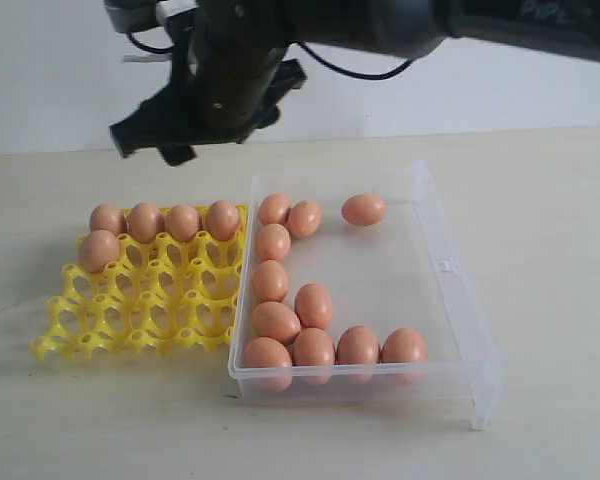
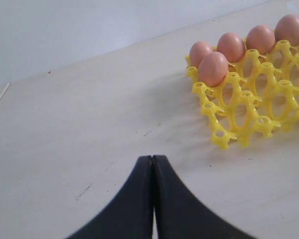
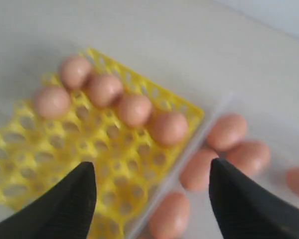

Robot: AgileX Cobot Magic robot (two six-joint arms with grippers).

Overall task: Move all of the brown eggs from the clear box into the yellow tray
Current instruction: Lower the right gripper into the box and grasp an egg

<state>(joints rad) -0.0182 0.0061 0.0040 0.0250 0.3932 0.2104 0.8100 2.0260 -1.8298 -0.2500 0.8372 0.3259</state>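
Five brown eggs [image 1: 183,221] sit in the yellow tray [image 1: 140,300]: the back row is filled and one more egg fills the second row's left cup. Several more eggs [image 1: 314,305] lie loose in the clear box [image 1: 400,270], mostly along its left and front walls. My right gripper [image 1: 195,120] reaches across and hangs high over the tray's back edge. It is open and holds nothing [image 3: 152,167], with the tray [image 3: 20,149] and the box rim [image 3: 189,144] below it. My left gripper [image 2: 152,158] is shut and empty over bare table, apart from the tray [image 2: 249,109].
Tray and box stand side by side on a pale table [image 1: 540,200], touching along the box's left wall. The right arm [image 1: 400,25] spans the top of the exterior view.
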